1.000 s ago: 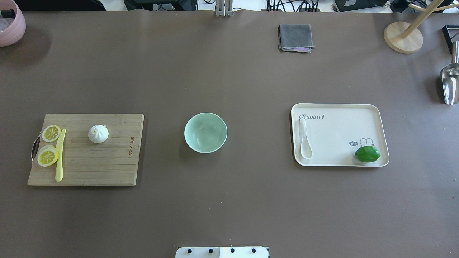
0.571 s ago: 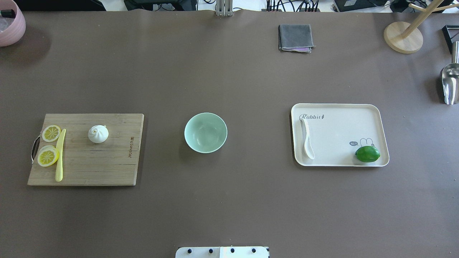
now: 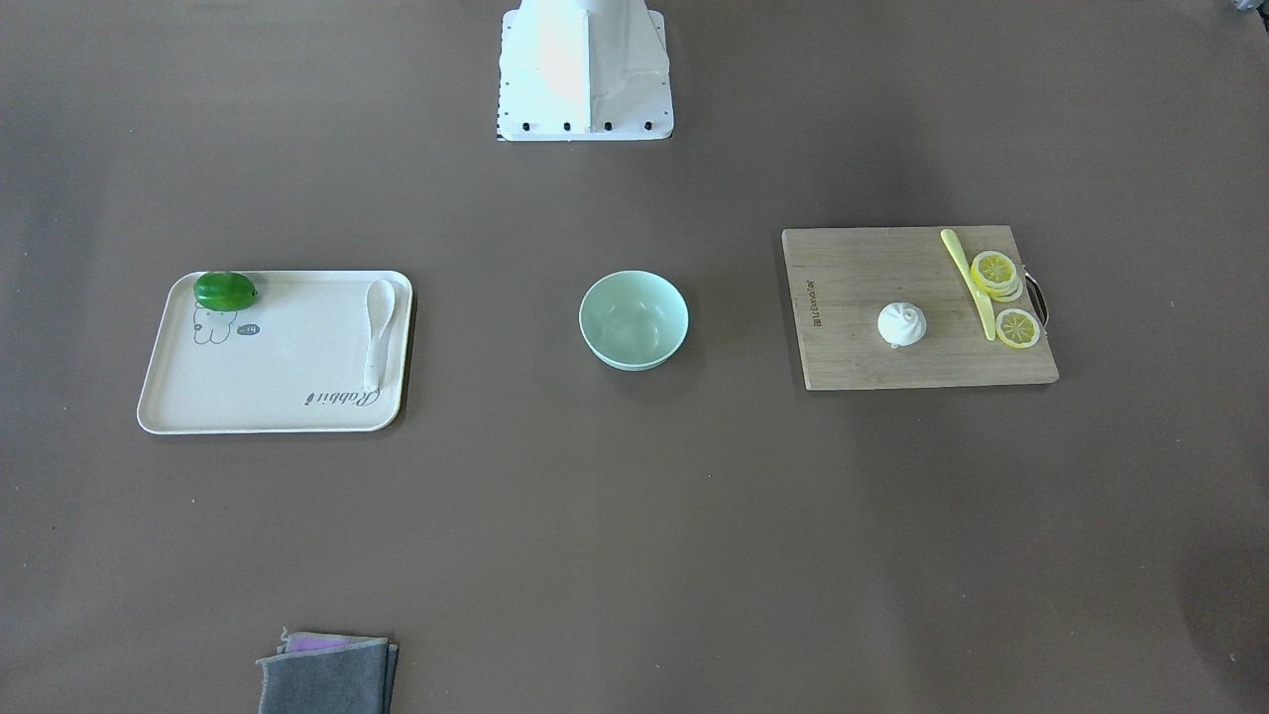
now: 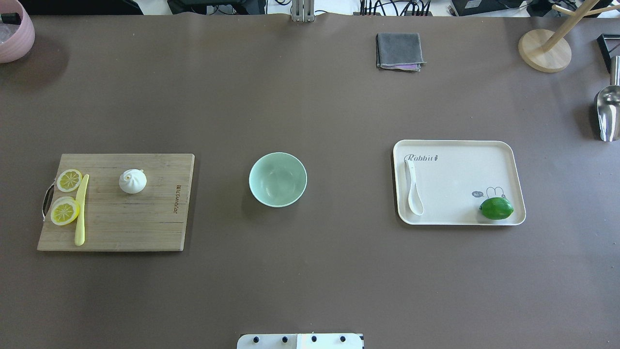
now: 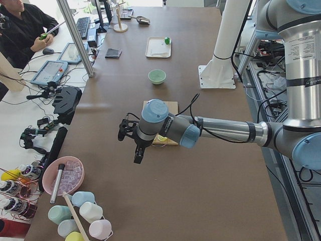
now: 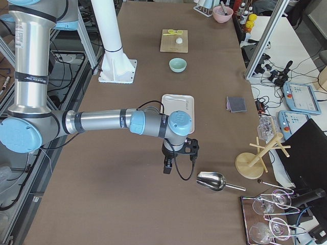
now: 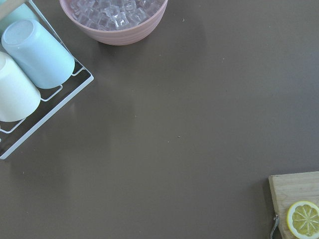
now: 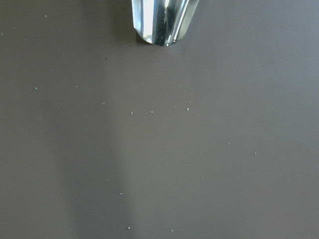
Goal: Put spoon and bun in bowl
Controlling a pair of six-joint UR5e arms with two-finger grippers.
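Brown matting covers the whole table, and in the overhead view the bowl (image 4: 277, 179) sits upright at the centre of the frame, apart from everything else. Left of it lies a wooden cutting board (image 4: 126, 223); the bun (image 4: 132, 181) stands on the board's upper middle, peak up, well apart from the lemon slices (image 4: 65, 212) and the yellow knife (image 4: 81, 209) at the board's left edge. Right of the bowl is a cream tray (image 4: 465, 150) — the spoon (image 4: 413, 189) lies along its left side, scoop toward the bottom of the frame, and a lime (image 4: 496, 208) rests in its lower right corner. A folded grey cloth (image 4: 398, 50) lies near the top edge.

From the table's left end, the left arm's forearm reaches level across the middle of the frame from the right edge, wrist bent so that the left gripper (image 5: 137, 156) points down above bare table, nearer the camera than the board. From the right end, the right arm's forearm reaches level from the left edge and the right gripper (image 6: 166, 167) hangs down over bare table, below the tray in the frame and just left of a metal scoop (image 6: 210, 180). Whether either claw is apart or together cannot be told from these side views.
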